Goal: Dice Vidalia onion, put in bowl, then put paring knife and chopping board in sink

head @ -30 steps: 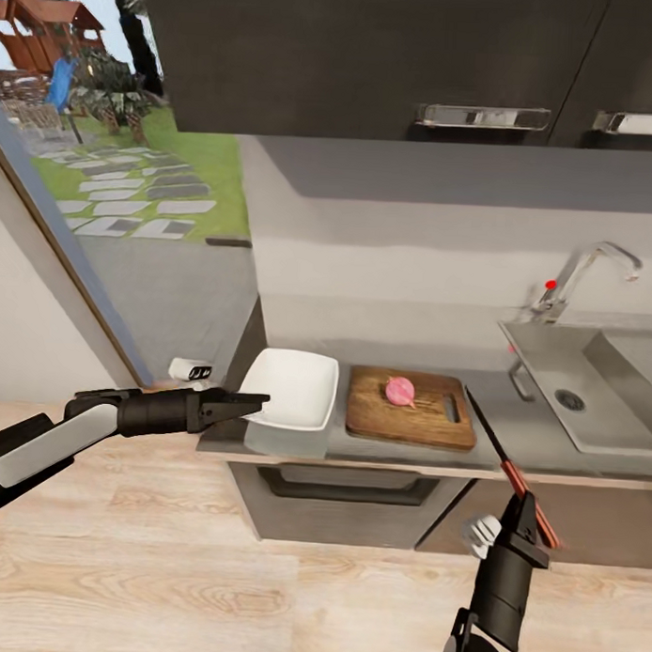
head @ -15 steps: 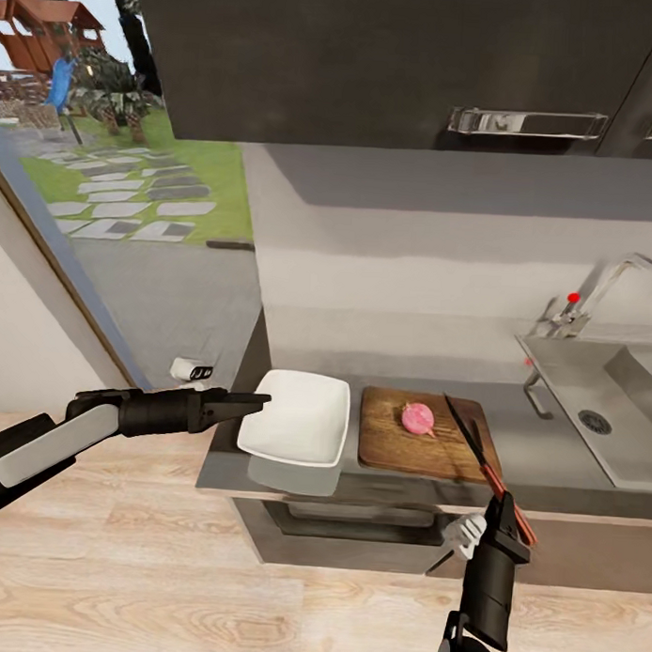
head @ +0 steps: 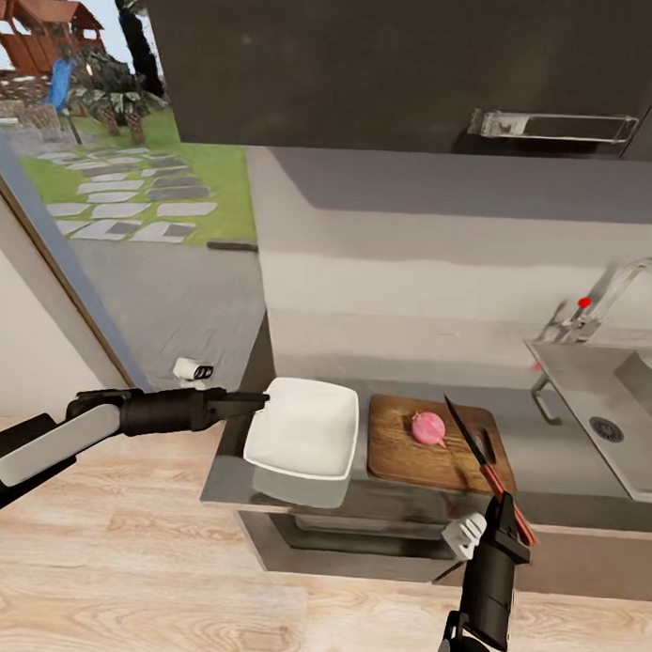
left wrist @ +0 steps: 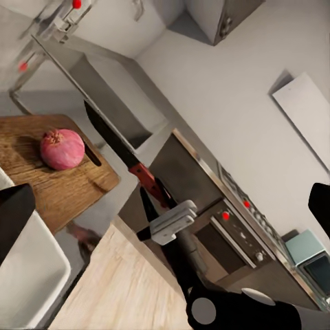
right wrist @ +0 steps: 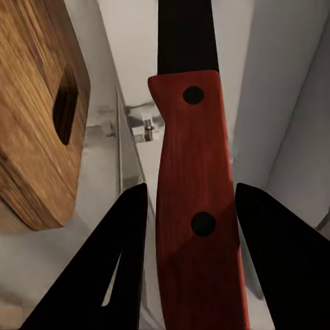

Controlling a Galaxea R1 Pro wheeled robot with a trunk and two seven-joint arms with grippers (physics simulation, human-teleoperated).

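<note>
Slightly nearer the grainy brown chopping board than a moment ago, the right gripper clamps the paring knife by its riveted red handle, the dark blade slanting over the board's slot end. Beyond, the round pink Vidalia onion sits on the board beside the squarish white bowl, whose rim the left gripper reaches; whether its jaws are parted I cannot tell. Farthest right lies the steel sink.

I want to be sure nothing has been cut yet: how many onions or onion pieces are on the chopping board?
1: a single whole onion sits on the chopping board, near its slot-handle end, beside the white bowl. No loose pieces show.
</note>
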